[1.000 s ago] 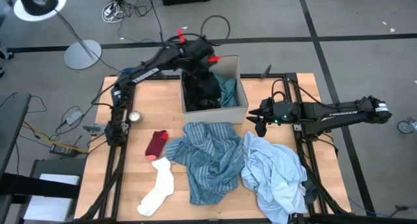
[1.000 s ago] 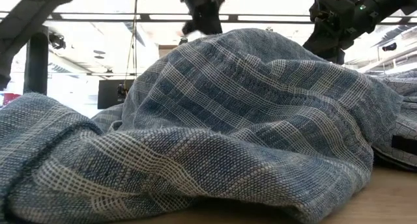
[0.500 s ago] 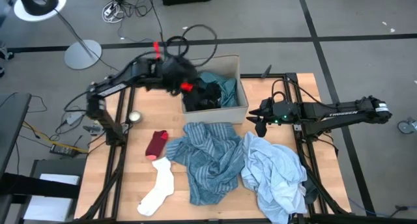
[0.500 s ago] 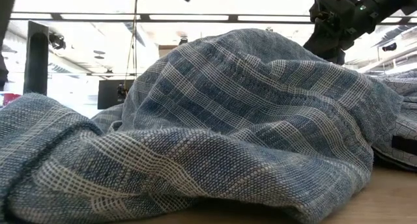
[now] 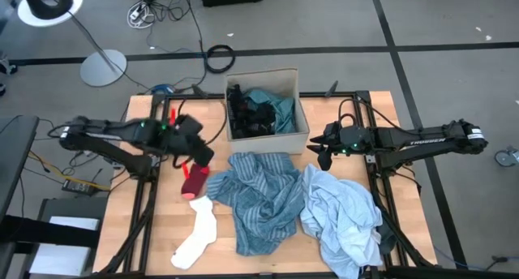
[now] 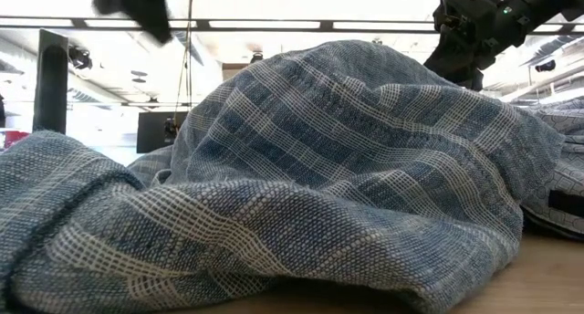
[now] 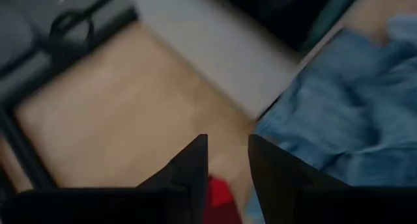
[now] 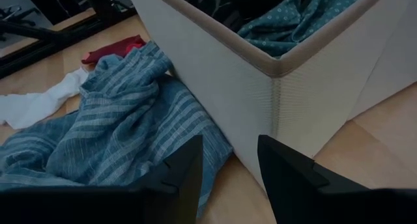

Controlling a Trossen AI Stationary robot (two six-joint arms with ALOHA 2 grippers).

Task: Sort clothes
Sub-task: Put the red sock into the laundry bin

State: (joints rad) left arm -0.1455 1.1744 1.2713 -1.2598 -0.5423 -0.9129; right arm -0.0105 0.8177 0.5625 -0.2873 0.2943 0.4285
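Striped shirt [image 5: 263, 199] lies between white sock [image 5: 197, 232] and pale shirt [image 5: 340, 216].

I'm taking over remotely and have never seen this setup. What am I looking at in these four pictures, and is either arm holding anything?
Two dark robot arms work at a wooden table, sorting clothes into a cardboard box.

The top picture looks straight down. The left gripper is moving high above the red sock. The right gripper waits beside the box.

The low picture sits at table height, so the blue striped shirt fills it.

The other two look out from each wrist, past that arm's own two fingers. In both, the fingers stand apart with nothing between them, so neither arm holds anything.

On the table: the red sock, a white sock, the blue striped shirt and a pale blue shirt. In the box: a teal top and dark pieces.
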